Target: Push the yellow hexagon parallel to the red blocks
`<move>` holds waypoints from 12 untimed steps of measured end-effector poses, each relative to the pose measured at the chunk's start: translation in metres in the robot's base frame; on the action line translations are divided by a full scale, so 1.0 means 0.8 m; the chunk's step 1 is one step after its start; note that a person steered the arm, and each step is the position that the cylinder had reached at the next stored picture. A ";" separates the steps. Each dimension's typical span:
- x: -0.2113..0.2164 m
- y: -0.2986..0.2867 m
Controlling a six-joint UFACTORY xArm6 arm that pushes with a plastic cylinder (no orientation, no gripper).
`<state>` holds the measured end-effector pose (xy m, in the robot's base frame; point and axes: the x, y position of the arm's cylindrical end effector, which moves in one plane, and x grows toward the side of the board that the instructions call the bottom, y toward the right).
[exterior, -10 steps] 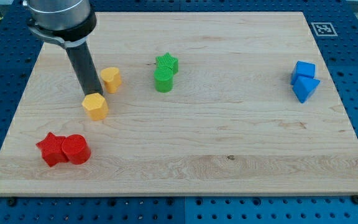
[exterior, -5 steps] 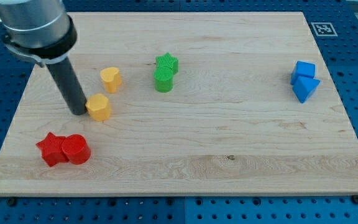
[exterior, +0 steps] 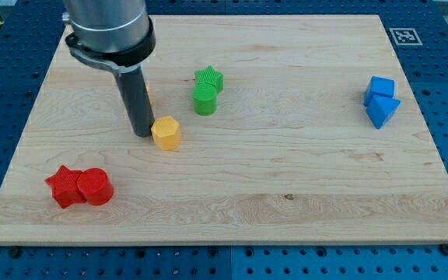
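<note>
The yellow hexagon point(exterior: 166, 132) lies left of the board's middle. My tip point(exterior: 142, 134) stands right against its left side. A second yellow block point(exterior: 148, 96) is almost wholly hidden behind the rod; only a sliver shows. A red star point(exterior: 63, 187) and a red cylinder point(exterior: 95, 187) sit touching side by side near the view's bottom left, well below and left of the hexagon.
A green star point(exterior: 208, 78) and a green cylinder point(exterior: 204, 100) sit together above and right of the hexagon. A blue cube point(exterior: 380, 87) and a blue triangular block point(exterior: 382, 110) sit at the view's right. The wooden board point(exterior: 286, 179) lies on a blue pegboard.
My tip moved left around the hexagon, then swept right, pushing the yellow hexagon to the right. The rod now covers the other yellow block.
</note>
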<state>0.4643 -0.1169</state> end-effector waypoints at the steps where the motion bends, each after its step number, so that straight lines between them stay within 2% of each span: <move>1: -0.002 0.019; 5: -0.007 0.135; 9: 0.000 0.106; 12: 0.055 0.107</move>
<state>0.5082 -0.0317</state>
